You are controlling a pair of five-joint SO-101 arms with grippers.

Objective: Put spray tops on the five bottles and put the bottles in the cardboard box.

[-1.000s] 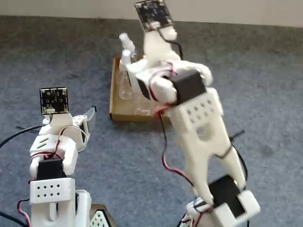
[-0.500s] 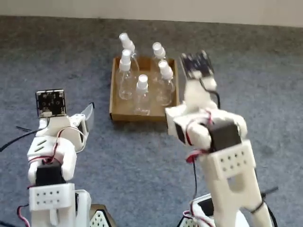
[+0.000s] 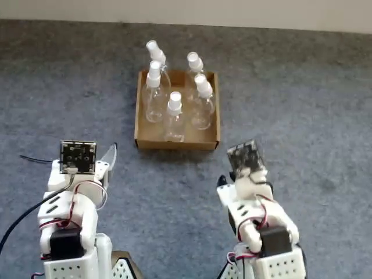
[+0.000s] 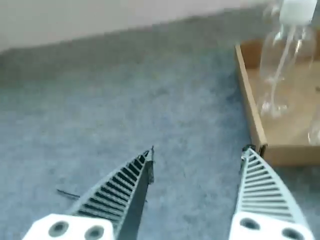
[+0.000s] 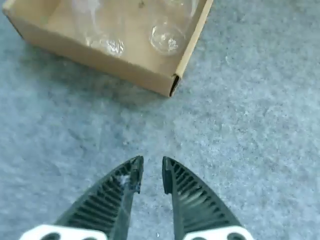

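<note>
We are seeing the right arm pulled back: a second ago it was stretching over the box (image 3: pixel 138 119) and hiding most of it, and now it is sitting folded close to its base. The left arm has also been drawing back a little toward its base.

With the arm out of the way, all five bottles (image 3: pixel 153 103) are showing, standing in the box, each wearing a white top (image 3: pixel 175 100).

The right gripper (image 5: pixel 151 162) is hanging over bare carpet (image 3: pixel 290 110), its jaws barely apart and holding nothing. The box's near right corner is lying ahead of it, well apart. The left gripper (image 4: pixel 199 152) is hanging with its jaws spread wide and nothing between them. The box's left wall and near left corner are sitting just beyond one fingertip (image 4: pixel 248 156).

We are finding open carpet between the box's near wall and both arms, and wide stretches of it on either side of the box. The box walls are low, and the bottles are rising well above them.
</note>
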